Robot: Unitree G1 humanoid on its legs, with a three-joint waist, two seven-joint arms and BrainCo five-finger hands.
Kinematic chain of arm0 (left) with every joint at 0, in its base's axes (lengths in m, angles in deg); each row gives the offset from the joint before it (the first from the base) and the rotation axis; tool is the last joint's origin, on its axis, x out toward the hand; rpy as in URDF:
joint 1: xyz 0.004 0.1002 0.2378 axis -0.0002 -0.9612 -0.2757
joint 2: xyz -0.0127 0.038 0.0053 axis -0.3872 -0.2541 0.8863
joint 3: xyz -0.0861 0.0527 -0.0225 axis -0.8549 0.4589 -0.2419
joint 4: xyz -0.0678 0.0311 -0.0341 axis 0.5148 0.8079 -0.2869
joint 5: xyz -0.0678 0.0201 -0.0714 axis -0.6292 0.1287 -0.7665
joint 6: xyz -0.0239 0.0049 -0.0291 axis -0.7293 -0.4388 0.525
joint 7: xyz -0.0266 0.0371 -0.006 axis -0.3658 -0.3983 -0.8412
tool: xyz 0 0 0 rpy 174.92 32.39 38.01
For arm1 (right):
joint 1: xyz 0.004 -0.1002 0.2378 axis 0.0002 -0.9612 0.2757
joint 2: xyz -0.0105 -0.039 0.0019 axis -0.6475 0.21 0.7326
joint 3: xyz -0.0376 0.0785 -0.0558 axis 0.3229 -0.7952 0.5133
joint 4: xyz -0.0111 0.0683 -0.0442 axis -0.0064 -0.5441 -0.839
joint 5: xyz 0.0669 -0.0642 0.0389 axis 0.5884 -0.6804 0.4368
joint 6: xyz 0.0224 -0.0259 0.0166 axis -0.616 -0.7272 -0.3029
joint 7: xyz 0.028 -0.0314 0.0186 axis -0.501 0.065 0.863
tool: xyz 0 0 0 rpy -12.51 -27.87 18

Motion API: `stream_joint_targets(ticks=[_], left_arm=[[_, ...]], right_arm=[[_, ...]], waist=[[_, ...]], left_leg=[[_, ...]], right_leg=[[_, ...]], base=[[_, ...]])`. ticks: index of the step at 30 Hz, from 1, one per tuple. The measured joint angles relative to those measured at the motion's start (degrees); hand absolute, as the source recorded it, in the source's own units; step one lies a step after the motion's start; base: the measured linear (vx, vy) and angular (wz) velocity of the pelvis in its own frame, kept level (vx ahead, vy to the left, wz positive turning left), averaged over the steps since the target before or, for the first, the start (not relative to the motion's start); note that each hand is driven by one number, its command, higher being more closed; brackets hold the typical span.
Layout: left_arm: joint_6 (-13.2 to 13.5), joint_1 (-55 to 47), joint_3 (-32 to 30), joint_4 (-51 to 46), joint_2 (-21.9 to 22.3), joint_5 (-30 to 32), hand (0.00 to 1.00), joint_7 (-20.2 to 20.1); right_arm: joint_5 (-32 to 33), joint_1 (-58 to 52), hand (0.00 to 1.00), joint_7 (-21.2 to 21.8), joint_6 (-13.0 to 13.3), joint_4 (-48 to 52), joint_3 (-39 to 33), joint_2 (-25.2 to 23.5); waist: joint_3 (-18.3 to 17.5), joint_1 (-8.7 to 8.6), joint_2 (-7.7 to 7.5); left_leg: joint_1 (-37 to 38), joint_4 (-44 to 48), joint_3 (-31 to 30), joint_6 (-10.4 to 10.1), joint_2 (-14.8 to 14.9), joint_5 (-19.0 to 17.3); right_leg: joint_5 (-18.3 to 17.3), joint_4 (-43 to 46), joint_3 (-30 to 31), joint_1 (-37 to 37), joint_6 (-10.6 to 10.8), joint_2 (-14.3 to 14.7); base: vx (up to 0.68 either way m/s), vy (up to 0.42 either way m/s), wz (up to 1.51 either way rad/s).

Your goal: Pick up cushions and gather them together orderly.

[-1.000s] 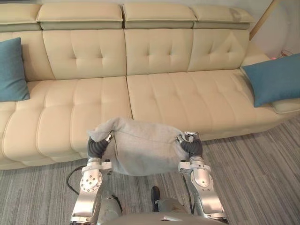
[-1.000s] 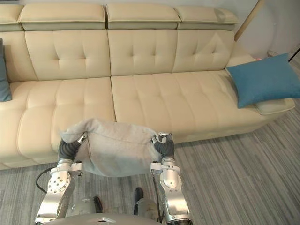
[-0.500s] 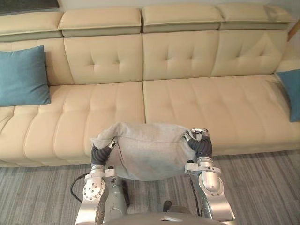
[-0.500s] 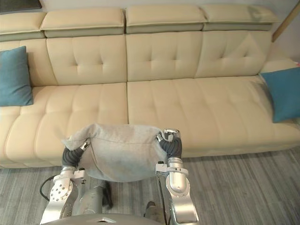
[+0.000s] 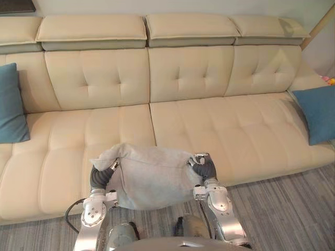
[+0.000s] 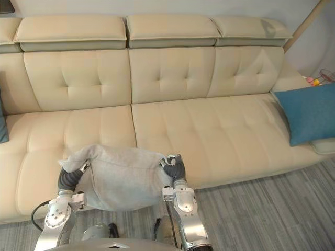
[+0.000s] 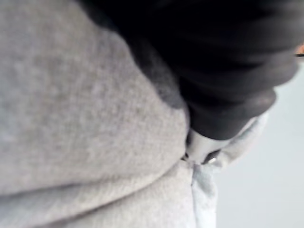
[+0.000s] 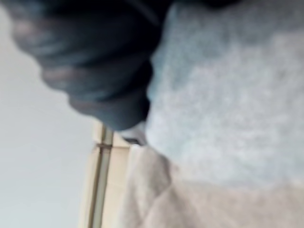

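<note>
left hand: the left hand [image 5: 99,177] is jammed against one end of the soft grey fabric cushion [image 5: 152,175]. It's clamped on the cloth, not just pressing flat.
right hand: the right hand [image 5: 205,168] is the same deal on the opposite end. It's clamped on the cloth too.
grey cushion: gripped between the two hands and held up off the grey striped floor [image 5: 293,209], just short of the seat edge ahead.
long axis: runs hand to hand, roughly in line with the sofa's front edge.
sofa: the long cream tufted leather sofa [image 5: 220,125] is straight ahead of both hands, with bare seat past the cushion.
blue cushions: one teal square fabric cushion [image 5: 9,104] is far out past the left hand's outer side, leaning on the backrest. The other teal cushion [image 5: 318,112] is far out past the right hand's outer side, at the sofa's end.
what the move turns on: my guess is it's picking a side. Both teal ones are well apart from the hands and about equally far, so neither arm has a clear edge.
views: the right eye view shows much more of the right-side teal cushion [image 6: 309,112]. The left eye view gives a wider strip of the left one. The left wrist view shows grey cloth [image 7: 85,118] pressed right up against the dark cover, so contact is tight.
</note>
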Motion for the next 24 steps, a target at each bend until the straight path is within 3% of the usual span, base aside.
stream_joint_targets(ticks=[1, 2, 4, 7, 10, 15, 20, 24], left_arm=[[0.0, 1.8, 0.2, 1.4, 0.2, 0.1, 1.00, -0.1], [-0.2, 3.0, 0.6, 2.1, 1.3, 0.1, 1.00, -0.1], [-0.1, 3.9, 0.8, 1.8, 3.0, 0.1, 1.00, 0.0], [-0.1, 5.3, 0.5, 1.7, 4.6, 0.2, 1.00, 1.0], [-0.1, 5.5, 0.6, 1.2, 5.4, 0.3, 1.00, 2.4], [-0.1, 8.9, 0.7, -1.3, 4.9, 1.8, 1.00, 3.9], [-0.1, 15.7, -2.0, -1.8, 1.3, 1.2, 1.00, 5.0], [-0.1, 21.6, -3.4, -1.0, -0.6, 1.1, 1.00, 7.3]], right_arm=[[0.0, 0.5, 1.00, 0.0, 0.1, 0.2, -0.5, 0.5], [0.0, 0.7, 1.00, -0.1, 0.0, 0.4, -0.8, 1.8], [0.0, 1.0, 1.00, -0.1, 0.0, 0.7, -1.4, 2.7], [0.0, -0.1, 1.00, -0.4, 0.0, 3.2, -1.5, 2.2], [0.0, -0.3, 1.00, -0.6, 0.0, 5.3, -1.7, 2.0], [0.0, 2.7, 1.00, -1.7, 0.0, 6.4, -3.5, 0.1], [0.1, 11.3, 1.00, -1.8, 0.0, 5.6, -3.5, 0.3], [0.1, 23.1, 1.00, -3.0, -0.1, -1.4, -2.9, 2.4]], waist=[[1.1, -0.67, 0.51], [1.8, -0.59, 1.99], [1.7, -0.12, 3.28], [1.6, 0.51, 3.39], [1.5, 0.92, 3.39], [0.6, 1.28, 3.41], [-0.1, 1.27, 3.79], [-0.5, 1.45, 3.69]], left_leg=[[-0.9, 1.4, -2.7, -1.1, -0.4, -1.0], [-1.1, 1.1, -4.4, -1.3, 0.2, -0.9], [-2.1, -0.4, -5.5, -2.1, 1.3, -0.2], [-0.4, -4.4, -6.6, -3.3, 1.9, 2.0], [2.1, -6.8, -7.3, -3.9, 1.5, 2.9], [5.4, -12.3, -7.7, -3.5, -0.5, 5.3], [7.1, -15.2, -7.9, -2.9, -1.9, 7.0], [6.6, -15.8, -8.6, -2.7, -2.5, 7.9]], right_leg=[[3.3, -2.6, 0.8, 0.8, 1.3, 0.2], [3.9, -5.0, 0.2, 2.1, 0.9, 1.1], [6.1, -9.6, -0.9, 2.8, 0.2, 2.6], [9.4, -17.7, -2.6, 7.3, -0.7, 3.9], [9.4, -19.2, -3.2, 9.6, -0.7, 3.9], [11.4, -24.4, -3.9, 13.6, -0.7, 3.2], [13.0, -27.0, -3.9, 15.2, -0.6, 2.4], [13.9, -27.7, -4.4, 15.1, -0.7, 1.9]], base=[[0.15, -0.198, 0.54], [0.10, -0.139, 0.34], [0.08, -0.090, 0.03], [0.09, -0.079, 0.14], [0.10, -0.022, 0.19], [0.04, 0.012, 0.11], [-0.03, 0.020, 0.04], [-0.06, 0.006, 0.09]])
